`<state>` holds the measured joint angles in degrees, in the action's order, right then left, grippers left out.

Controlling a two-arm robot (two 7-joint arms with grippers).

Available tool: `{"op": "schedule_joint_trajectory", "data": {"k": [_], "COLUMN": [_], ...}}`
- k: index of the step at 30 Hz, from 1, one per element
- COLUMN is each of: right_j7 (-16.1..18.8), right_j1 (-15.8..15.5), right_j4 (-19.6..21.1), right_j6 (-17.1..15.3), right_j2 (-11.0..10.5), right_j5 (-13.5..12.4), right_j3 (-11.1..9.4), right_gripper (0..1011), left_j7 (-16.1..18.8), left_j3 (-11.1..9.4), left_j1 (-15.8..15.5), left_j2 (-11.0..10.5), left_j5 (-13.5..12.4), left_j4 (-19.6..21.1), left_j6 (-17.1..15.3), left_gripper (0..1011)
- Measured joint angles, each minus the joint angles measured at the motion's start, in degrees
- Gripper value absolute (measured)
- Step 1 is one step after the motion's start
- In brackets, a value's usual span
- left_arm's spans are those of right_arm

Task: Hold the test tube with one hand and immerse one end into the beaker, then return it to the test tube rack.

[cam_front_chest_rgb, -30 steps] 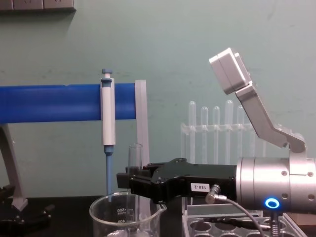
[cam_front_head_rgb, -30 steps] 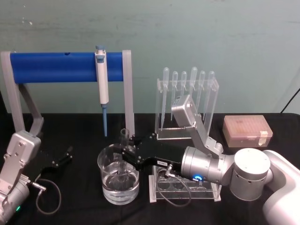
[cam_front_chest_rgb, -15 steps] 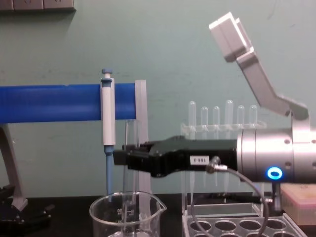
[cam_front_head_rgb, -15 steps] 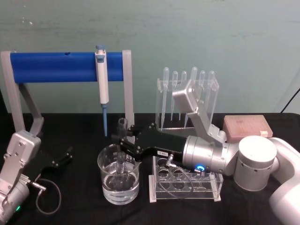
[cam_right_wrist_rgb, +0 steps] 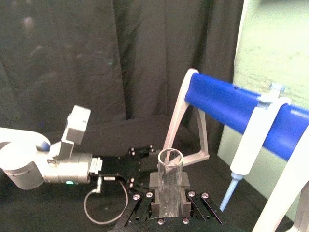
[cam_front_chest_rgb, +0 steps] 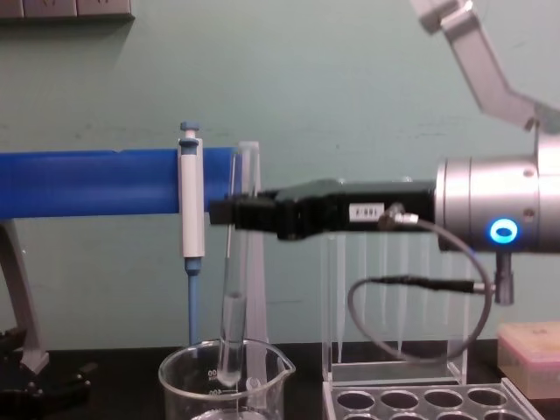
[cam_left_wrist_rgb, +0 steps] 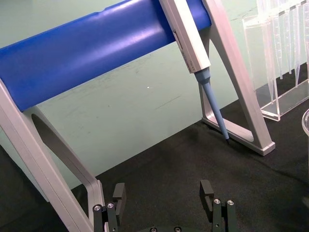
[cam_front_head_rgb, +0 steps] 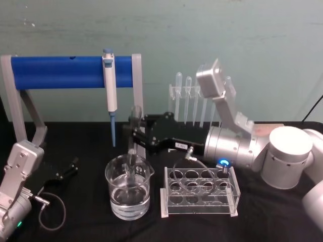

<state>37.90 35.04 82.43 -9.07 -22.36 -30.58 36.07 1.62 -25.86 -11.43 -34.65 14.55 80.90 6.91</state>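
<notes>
Glass: 1 test tube (cam_front_chest_rgb: pixel 233 297), 1 beaker (cam_front_head_rgb: pixel 112 194)

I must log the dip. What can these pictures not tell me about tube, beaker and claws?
Water level: chest view's bottom edge cuts off the beaker.
Wet or dry tip: in head view the beaker's glass blurs the lower end of the test tube, below the right claw gripping it.
Detail of the left claw, parked at the left: dark on black cloth in head view, too small.

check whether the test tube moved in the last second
Yes, upward. In the chest view the test tube, held in the right hand, now has its rim level with the top of the blue bar; earlier the rim sat below that bar.
</notes>
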Motion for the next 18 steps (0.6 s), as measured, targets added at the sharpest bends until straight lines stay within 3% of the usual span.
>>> {"op": "schedule_joint_trajectory", "data": {"k": [9, 18], "right_j7": [-1.86, -4.6], "right_j1": [0.34, -3.4], "right_j4": [5.32, 12.36], "right_j6": [-2.29, -2.97], "right_j2": [-3.19, -8.58], "right_j5": [-2.01, -3.72], "right_j3": [-1.13, -3.59], "right_gripper": [229, 229], "left_j7": [0.0, 0.0], "left_j3": [0.0, 0.0], "left_j1": [0.0, 0.0], "left_j2": [0.0, 0.0], "left_j5": [0.0, 0.0], "left_j4": [0.0, 0.0], "left_j6": [0.0, 0.0], "left_gripper": [1000, 1000]}}
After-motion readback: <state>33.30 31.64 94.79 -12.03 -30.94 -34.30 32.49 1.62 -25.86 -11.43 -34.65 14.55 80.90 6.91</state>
